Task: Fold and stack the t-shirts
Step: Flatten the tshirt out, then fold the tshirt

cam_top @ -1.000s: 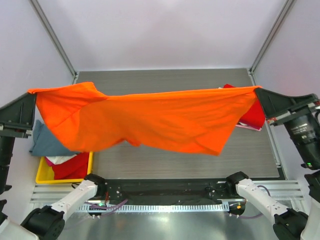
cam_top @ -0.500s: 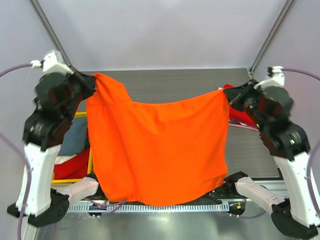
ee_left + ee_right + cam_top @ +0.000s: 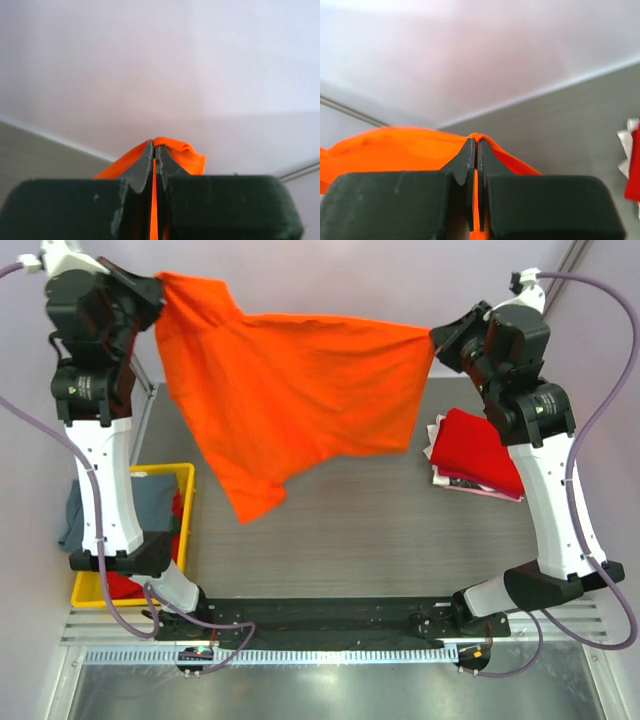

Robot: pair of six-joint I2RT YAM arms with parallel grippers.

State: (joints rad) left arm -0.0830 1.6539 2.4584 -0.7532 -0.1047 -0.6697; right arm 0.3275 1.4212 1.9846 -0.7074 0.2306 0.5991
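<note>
High above the table [image 3: 350, 530], the orange tee [image 3: 300, 400] hangs stretched between the two arms. The left gripper [image 3: 152, 290] is clamped on its upper left corner and the right gripper [image 3: 436, 338] on its upper right corner. The cloth sags between them, and one lower corner droops to a point over the table; whether that tip touches the surface cannot be told. Sleeves and neckline are hard to make out in the folds.

Each wrist view shows only a sliver. The left gripper [image 3: 154, 147] has its jaws pressed together on a thin orange strip, with a small bunch of cloth [image 3: 180, 152] behind them. The right gripper [image 3: 474, 142] pinches likewise, and the tee [image 3: 395, 145] runs off to the left.

On the right side of the table lies a folded red tee [image 3: 480, 450], with only the edges of pale cloth [image 3: 470, 483] showing beneath it. The left arm [image 3: 105, 470] half hides the bin [image 3: 186, 480], where part of a grey-blue tee [image 3: 150, 495] shows.
</note>
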